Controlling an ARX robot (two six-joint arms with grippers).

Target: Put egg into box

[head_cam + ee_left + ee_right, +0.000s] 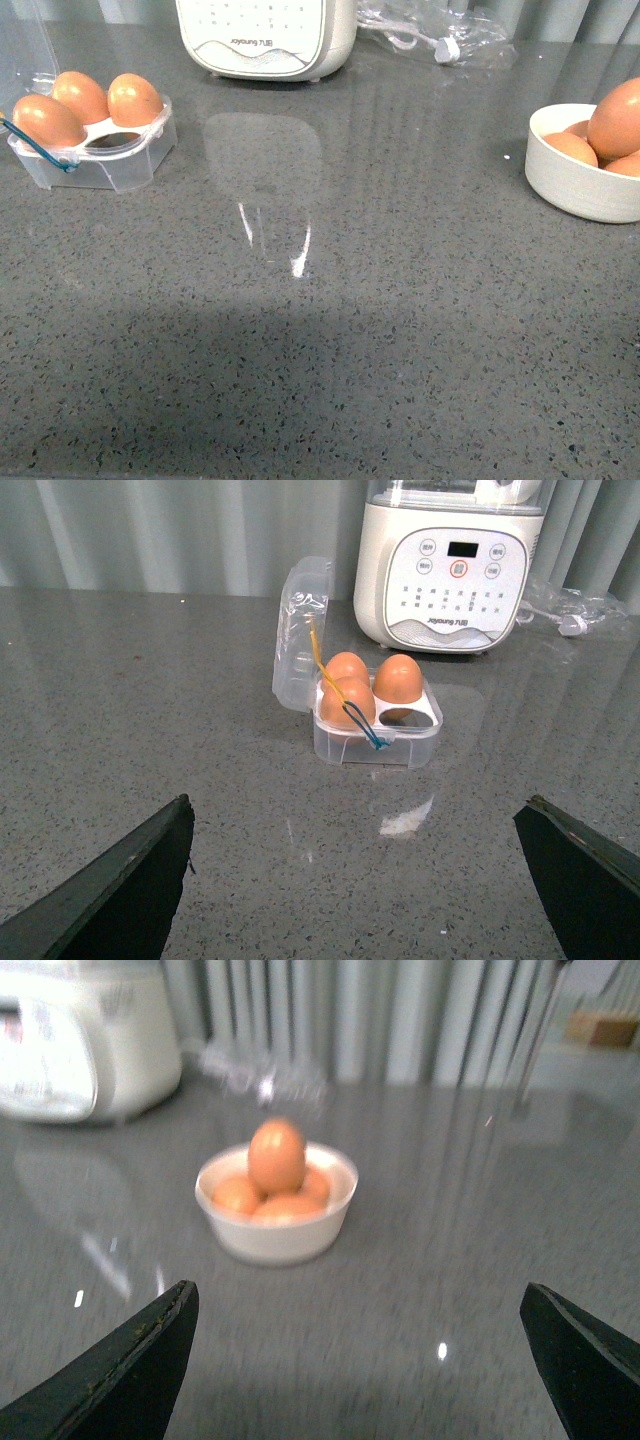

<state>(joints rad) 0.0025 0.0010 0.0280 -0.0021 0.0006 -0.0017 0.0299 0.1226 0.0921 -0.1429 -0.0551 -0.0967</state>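
The clear plastic box (125, 165) stands at the far left of the grey counter with its lid open; three brown eggs sit in its cups and the near right cup is bare. It also shows in the left wrist view (375, 735), lid (300, 630) upright. A brown egg (618, 117) lies on top of others in a white bowl (575, 185) at the right; the right wrist view shows the same egg (276, 1156) and bowl (275, 1240), blurred. My left gripper (355, 875) is open and empty, short of the box. My right gripper (360, 1360) is open and empty, short of the bowl. Neither arm shows in the front view.
A white kitchen appliance (268, 35) stands at the back of the counter, with a clear plastic bag and cable (430, 35) to its right. A grey curtain hangs behind the counter.
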